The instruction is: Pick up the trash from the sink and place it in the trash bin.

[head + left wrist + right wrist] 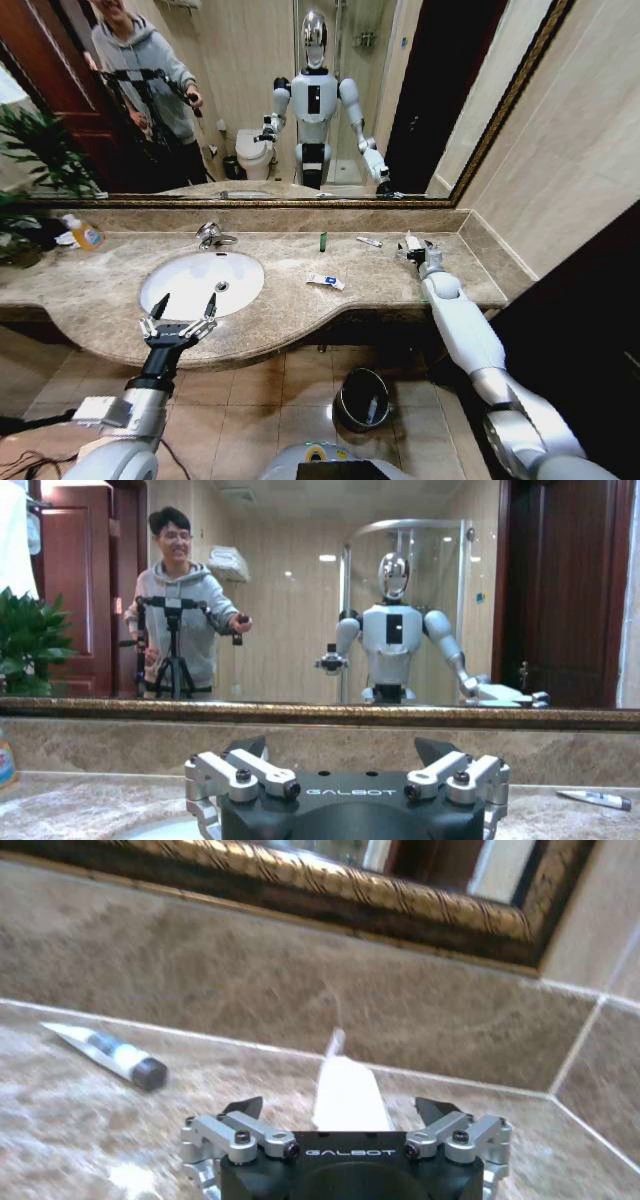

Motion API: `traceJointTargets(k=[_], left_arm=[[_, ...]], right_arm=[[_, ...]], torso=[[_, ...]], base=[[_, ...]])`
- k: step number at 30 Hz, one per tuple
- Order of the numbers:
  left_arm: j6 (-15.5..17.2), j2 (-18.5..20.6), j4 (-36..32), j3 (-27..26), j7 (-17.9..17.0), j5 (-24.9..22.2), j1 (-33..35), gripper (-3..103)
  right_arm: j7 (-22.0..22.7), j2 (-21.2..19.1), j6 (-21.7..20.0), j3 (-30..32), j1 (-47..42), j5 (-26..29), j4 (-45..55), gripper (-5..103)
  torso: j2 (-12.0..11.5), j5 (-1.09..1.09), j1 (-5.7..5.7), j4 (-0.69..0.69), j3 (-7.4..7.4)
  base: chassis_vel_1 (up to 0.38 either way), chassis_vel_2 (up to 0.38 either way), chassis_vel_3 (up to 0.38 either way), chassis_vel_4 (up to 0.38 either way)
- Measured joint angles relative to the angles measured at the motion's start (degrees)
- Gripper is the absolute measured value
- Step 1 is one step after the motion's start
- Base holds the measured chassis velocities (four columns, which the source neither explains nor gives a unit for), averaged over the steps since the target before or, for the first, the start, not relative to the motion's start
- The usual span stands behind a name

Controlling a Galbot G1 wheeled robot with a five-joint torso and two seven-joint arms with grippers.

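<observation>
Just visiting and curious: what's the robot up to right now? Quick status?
Right gripper at countertop's back right, fingers open around a white tube. Left gripper open, hovering at sink front edge. Trash bin on floor below.

Orange soap bottle [86, 235], potted plant [35, 160]

"galbot" on left end effector [341, 751] and right end effector [340, 1111] housings.

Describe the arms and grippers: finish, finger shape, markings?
White glossy arm shells with silver-grey joints. Left gripper and right gripper: black body lettered GALBOT in white, silver metal finger links with dark screws, black pointed fingertips. No loose cables visible.
</observation>
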Motion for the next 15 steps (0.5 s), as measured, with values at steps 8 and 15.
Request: traceJointTargets(k=[8, 15], left_arm=[[0.0, 0.0, 0.0, 0.0, 0.0, 0.0, 0.0, 100], [0.0, 0.0, 0.0, 0.0, 0.0, 0.0, 0.0, 100]], right_arm=[[-0.9, -0.7, -0.1, 0.9, -0.3, 1.8, -1.1, 74], [-0.9, -0.9, -0.1, 2.0, -1.5, 3.1, 0.1, 46]], torso=[[0.0, 0.01, 0.00, 0.00, 0.00], [0.0, 0.01, 0.00, 0.00, 0.00]], base=[[0.000, 0.000, 0.000, 0.000], [0.000, 0.000, 0.000, 0.000]])
